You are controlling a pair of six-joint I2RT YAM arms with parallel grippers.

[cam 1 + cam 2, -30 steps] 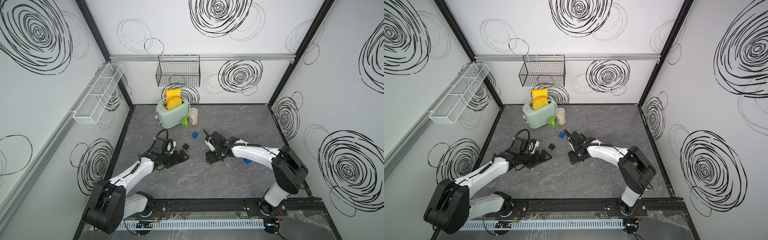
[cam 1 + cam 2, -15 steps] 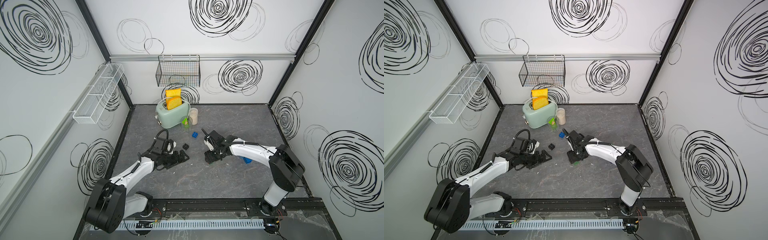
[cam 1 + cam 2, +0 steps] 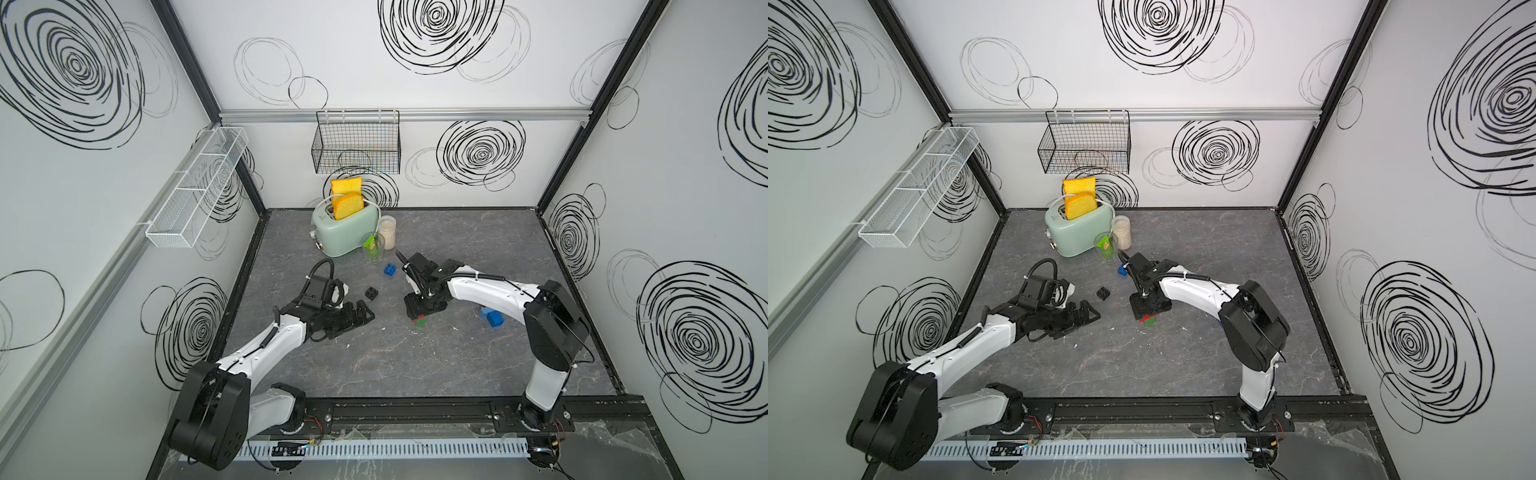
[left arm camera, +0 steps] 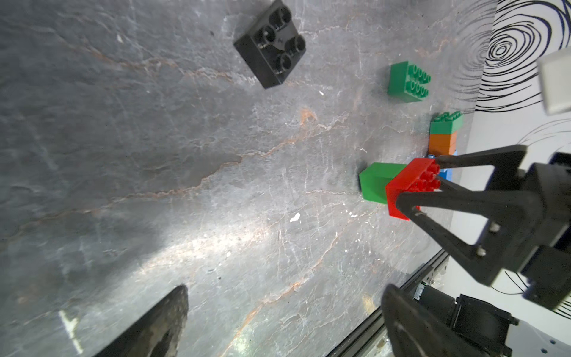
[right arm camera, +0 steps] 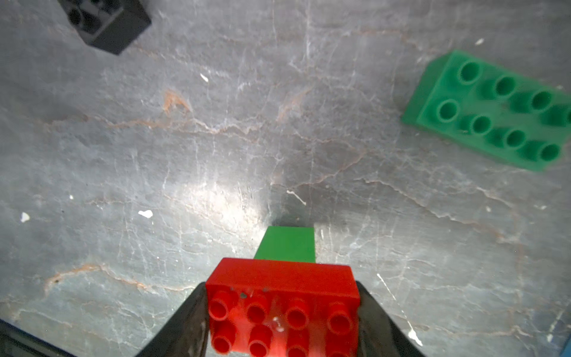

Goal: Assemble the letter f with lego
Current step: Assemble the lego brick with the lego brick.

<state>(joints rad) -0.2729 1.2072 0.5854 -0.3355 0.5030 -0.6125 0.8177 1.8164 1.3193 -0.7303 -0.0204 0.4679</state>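
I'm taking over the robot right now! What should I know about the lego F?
Left gripper: jaws open, holding nothing.
Right gripper: jaws shut on the red brick, which is on top of a green brick.
Loose: black brick, green oblong brick, blue brick.
Done: a small stack, green on orange on light blue, stands apart.
Left: no F shape yet. Probably check that the red brick is pressed on, let go, then add the loose bricks.
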